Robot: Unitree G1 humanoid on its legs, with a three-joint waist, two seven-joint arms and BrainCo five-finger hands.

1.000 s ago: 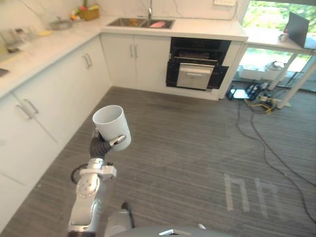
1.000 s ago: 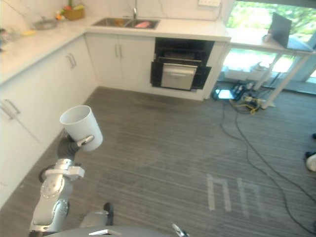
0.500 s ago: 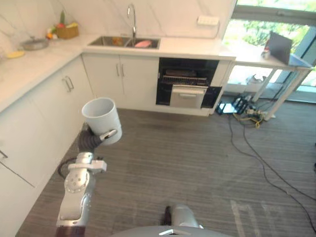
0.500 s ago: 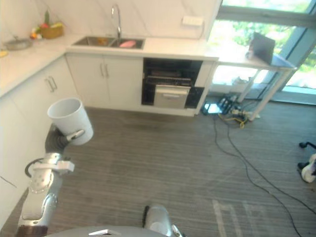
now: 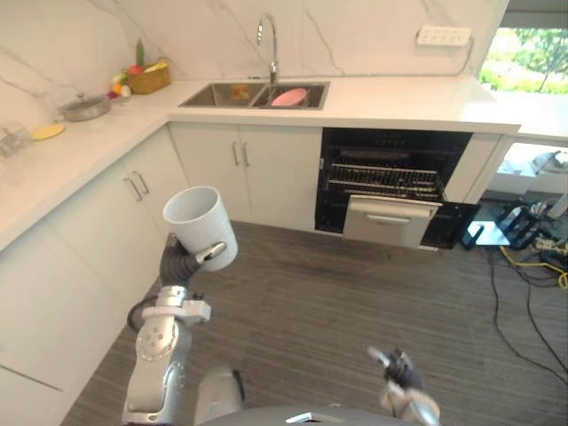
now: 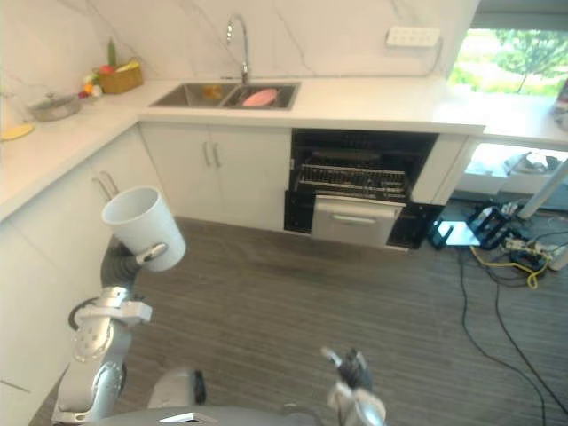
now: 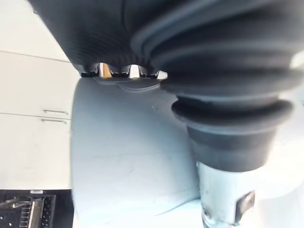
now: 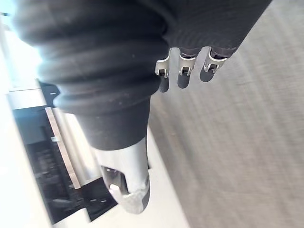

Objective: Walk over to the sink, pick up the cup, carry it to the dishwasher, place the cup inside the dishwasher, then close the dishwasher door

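Observation:
My left hand (image 5: 190,260) is shut on a white cup (image 5: 201,225), held upright at chest height over the grey floor; its thumb (image 7: 222,199) and fingers press the cup's wall (image 7: 123,156). The dishwasher (image 5: 390,182) stands open under the counter ahead and to the right, its wire rack showing and a silver front panel (image 5: 389,221) below it. The sink (image 5: 232,92) lies in the counter to the left of the dishwasher. My right hand (image 5: 398,374) hangs low near the floor, open and holding nothing, its fingers (image 8: 183,72) relaxed.
White cabinets (image 5: 80,231) run along my left, close to the cup. A pink dish (image 5: 289,97) lies in the sink under the tap (image 5: 269,40). A fruit basket (image 5: 148,78), a pot (image 5: 84,106) and a yellow plate (image 5: 46,131) sit on the counter. Cables (image 5: 532,257) trail at right.
The camera has moved nearer, so the sink and dishwasher look larger and more central. My right hand has come into view at the bottom. The cup stays in my left hand.

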